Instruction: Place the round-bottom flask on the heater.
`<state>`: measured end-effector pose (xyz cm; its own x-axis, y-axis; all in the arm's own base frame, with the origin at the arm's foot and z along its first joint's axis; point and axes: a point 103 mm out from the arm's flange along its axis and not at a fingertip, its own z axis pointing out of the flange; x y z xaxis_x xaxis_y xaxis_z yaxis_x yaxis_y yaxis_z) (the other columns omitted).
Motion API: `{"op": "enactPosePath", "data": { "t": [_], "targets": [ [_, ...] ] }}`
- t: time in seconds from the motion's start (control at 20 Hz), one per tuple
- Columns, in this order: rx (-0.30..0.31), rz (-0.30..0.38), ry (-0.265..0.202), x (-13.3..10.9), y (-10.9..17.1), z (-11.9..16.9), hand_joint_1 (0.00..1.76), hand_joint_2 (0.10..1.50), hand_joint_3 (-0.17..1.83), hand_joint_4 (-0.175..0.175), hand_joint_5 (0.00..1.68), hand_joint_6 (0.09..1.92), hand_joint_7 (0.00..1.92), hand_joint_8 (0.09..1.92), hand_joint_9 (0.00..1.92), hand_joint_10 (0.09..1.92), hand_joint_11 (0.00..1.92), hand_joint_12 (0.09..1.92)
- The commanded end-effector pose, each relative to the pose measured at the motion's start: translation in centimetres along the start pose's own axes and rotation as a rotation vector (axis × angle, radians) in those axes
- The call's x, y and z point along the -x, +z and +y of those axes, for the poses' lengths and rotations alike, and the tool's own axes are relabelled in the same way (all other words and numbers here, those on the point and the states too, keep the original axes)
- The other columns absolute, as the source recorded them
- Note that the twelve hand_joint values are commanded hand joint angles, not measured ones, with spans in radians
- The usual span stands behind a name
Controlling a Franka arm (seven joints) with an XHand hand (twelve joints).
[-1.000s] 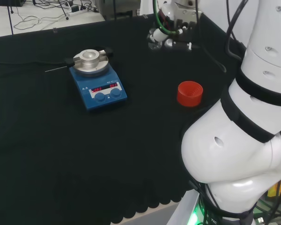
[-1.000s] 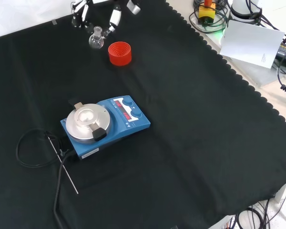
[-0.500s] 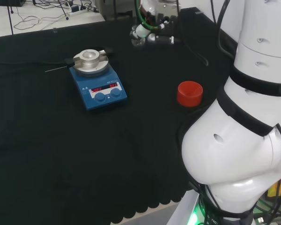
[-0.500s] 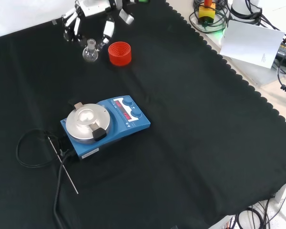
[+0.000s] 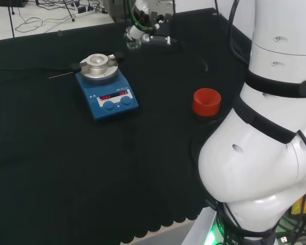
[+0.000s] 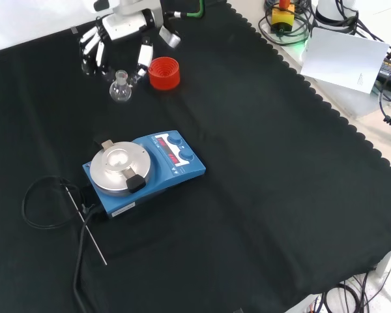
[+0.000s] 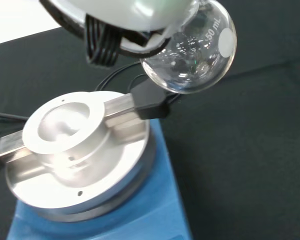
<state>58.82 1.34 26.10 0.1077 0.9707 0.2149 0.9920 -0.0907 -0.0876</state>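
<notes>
The clear round-bottom flask (image 6: 120, 92) hangs by its neck from my hand (image 6: 120, 27), whose fingers (image 6: 143, 55) are curled round the neck. In the head view the hand (image 5: 145, 31) and the flask (image 5: 132, 44) hover just right of the heater (image 5: 103, 76) and a little beyond it. The heater (image 6: 126, 167) is a blue box with a round silver top plate that has a shallow hollow. Seen from the wrist, the flask's bulb (image 7: 190, 52) floats above and beside the silver plate (image 7: 75, 150), apart from it. The flask looks empty.
A red ribbed ring stand (image 6: 163, 72) sits on the cloth just right of the hand in the front view, also the red stand (image 5: 206, 101). A black cable (image 6: 45, 202) and a thin rod (image 6: 88, 228) lie left of the heater. My white arm links (image 5: 265, 127) rise at the head view's right.
My hand has carried the flask away from the red ring stand toward the heater: leftward in the head view, lower in the front view. Heater and stand have not moved.
</notes>
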Motion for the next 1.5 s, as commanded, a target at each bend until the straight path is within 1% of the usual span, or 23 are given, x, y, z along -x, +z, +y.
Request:
{"op": "enactPosePath", "data": {
  "t": [0.05,0.3,0.4,0.45,0.55,0.95,1.0,1.1,1.15,1.35,1.5],
  "targets": [
    [-0.023,0.005,-0.019,-3.1,1.3,0.6,1.13,0.64,0.81,0.006,1.15,0.96,0.46,0.7,0.66,0.6,0.26,1.37],
    [-0.033,0.024,-0.013,-4.4,2.1,1.3,1.13,0.64,0.81,0.005,1.15,0.96,0.46,0.7,0.66,0.6,0.26,1.37],
    [-0.036,0.025,-0.02,-5.0,2.2,1.6,1.13,0.64,0.81,0.005,1.15,0.96,0.46,0.7,0.66,0.6,0.26,1.37],
    [-0.04,0.03,-0.032,-5.3,2.3,1.8,1.13,0.64,0.81,0.005,1.15,0.96,0.46,0.7,0.66,0.6,0.26,1.37],
    [-0.043,0.03,-0.042,-5.8,2.4,2.1,1.13,0.64,0.81,0.005,1.15,0.96,0.46,0.7,0.66,0.6,0.26,1.37],
    [-0.065,0.022,-0.063,-7.3,3.5,3.7,1.13,0.64,0.81,0.005,1.15,0.96,0.45,0.7,0.66,0.6,0.26,1.37],
    [-0.07,0.0,-0.062,-8.9,3.5,3.6,1.13,0.64,0.81,0.005,1.15,0.96,0.45,0.7,0.66,0.6,0.26,1.37],
    [-0.076,-0.014,-0.068,-10.1,3.6,3.9,1.13,0.64,0.81,0.004,1.15,0.96,0.45,0.7,0.66,0.6,0.26,1.37],
    [-0.08,-0.009,-0.073,-10.1,3.8,4.1,1.13,0.64,0.81,0.004,1.15,0.96,0.45,0.7,0.66,0.6,0.26,1.37],
    [-0.088,0.013,-0.088,-8.6,4.7,5.1,1.13,0.64,0.81,0.004,1.15,0.96,0.45,0.71,0.66,0.6,0.26,1.37],
    [-0.093,0.012,-0.094,-8.4,5.2,5.4,1.13,0.64,0.81,0.004,1.15,0.96,0.45,0.71,0.66,0.6,0.26,1.37]
  ]
}}
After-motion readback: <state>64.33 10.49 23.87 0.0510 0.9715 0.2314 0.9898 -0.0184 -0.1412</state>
